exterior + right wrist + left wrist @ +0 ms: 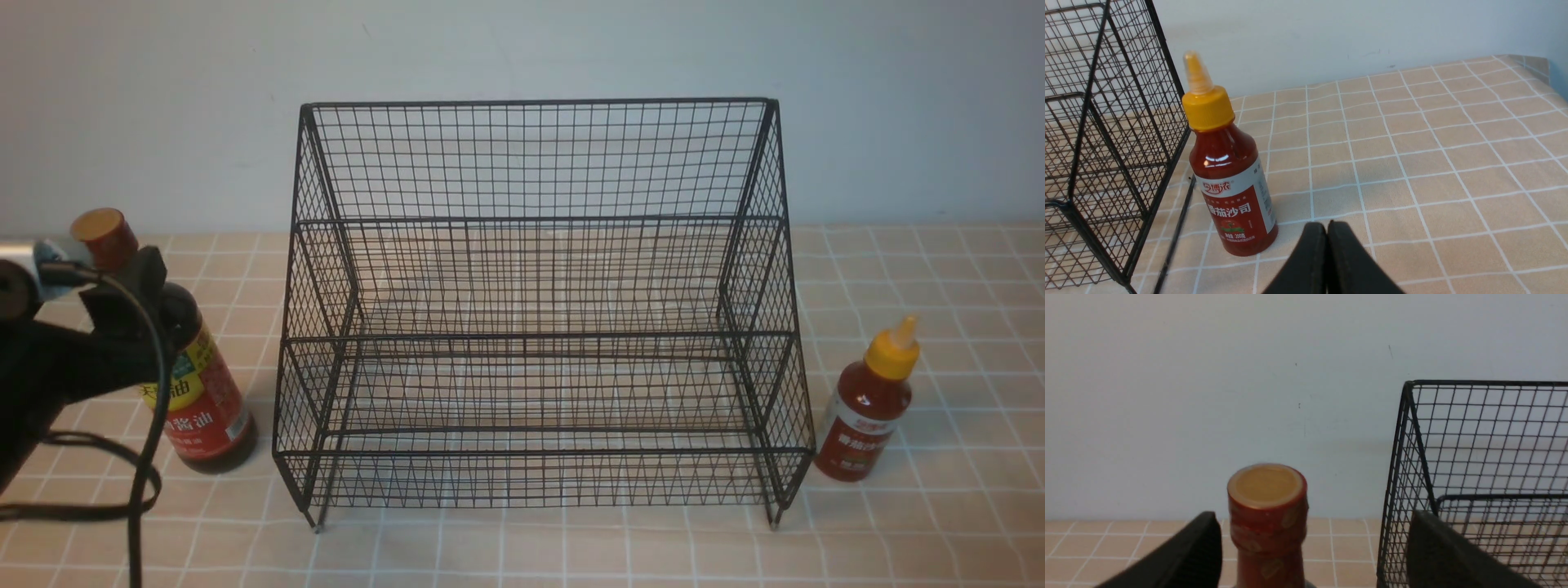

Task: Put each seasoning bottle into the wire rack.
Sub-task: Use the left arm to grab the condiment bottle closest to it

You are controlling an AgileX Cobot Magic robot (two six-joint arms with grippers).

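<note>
Jaws on the left gripper (1312,516) stand spread wide and grip nothing, with one finger on each side of the soy bottle (1267,522) at its red-wrapped neck. In the left wrist view one finger sits close beside the neck with a thin gap. The other is well apart from it, in front of the left side mesh of the rack (539,103). Jaws on the right gripper (1327,228) are pressed flat together with nothing between them. They hang low over the surface (571,547) off the rack's right front corner, near the red bottle (1233,192) but apart from it.

The soy bottle stands on its base just left of the rack's left front corner, outside the rack, with its tan cap up and its yellow and red label facing forward. The black left arm reaches in from the rack's left and covers the bottle's shoulder in the front view. A black cable (151,425) loops down from the arm.

The red bottle stands on its base just right of the rack's right front corner, also outside the rack. It has a yellow nozzle cap and a white and red label. In the right wrist view a sliver of surface shows between it and the rack's bottom wire.

The rack sits on short legs between the two bottles, its lower tier in front, its upper tier behind, and its sides sloping. The surface carries a tan cloth with white grid lines. Behind the rack rises a pale wall (522,49).
</note>
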